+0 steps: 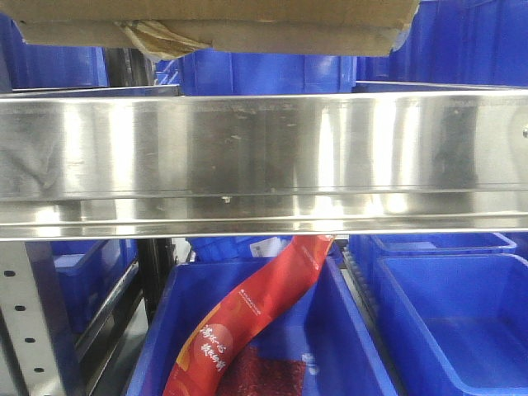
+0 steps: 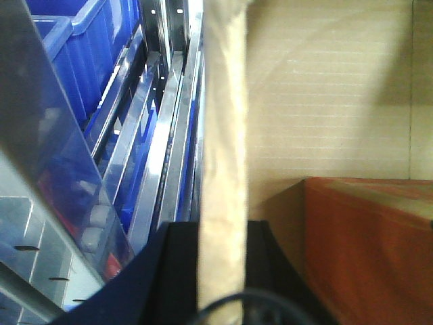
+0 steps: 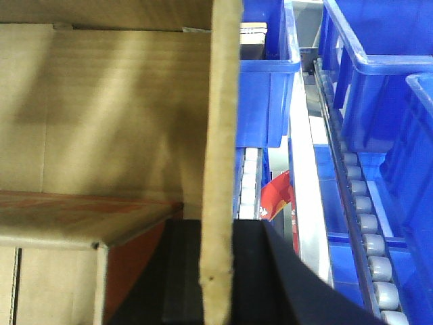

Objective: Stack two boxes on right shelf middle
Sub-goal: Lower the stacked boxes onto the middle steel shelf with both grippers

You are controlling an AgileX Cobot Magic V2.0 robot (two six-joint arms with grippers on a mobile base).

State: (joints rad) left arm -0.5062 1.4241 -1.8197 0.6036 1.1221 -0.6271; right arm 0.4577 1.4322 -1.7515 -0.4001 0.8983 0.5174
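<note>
Front view crops both boxes (image 1: 214,25) above the shelf (image 1: 264,157).

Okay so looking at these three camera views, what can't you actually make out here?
- Front view: the boxes are cut off by the top edge, so whether they rest on the shelf is unclear.
- Front view: the red packet's upper end is hidden behind the shelf lip.
- Left wrist view: the left tool is dark and close; a cardboard wall covers its gap.
- Right wrist view: the same for the right tool and cardboard wall.

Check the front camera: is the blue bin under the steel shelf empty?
No, a red printed packet lies in the blue bin below the shelf.
</note>
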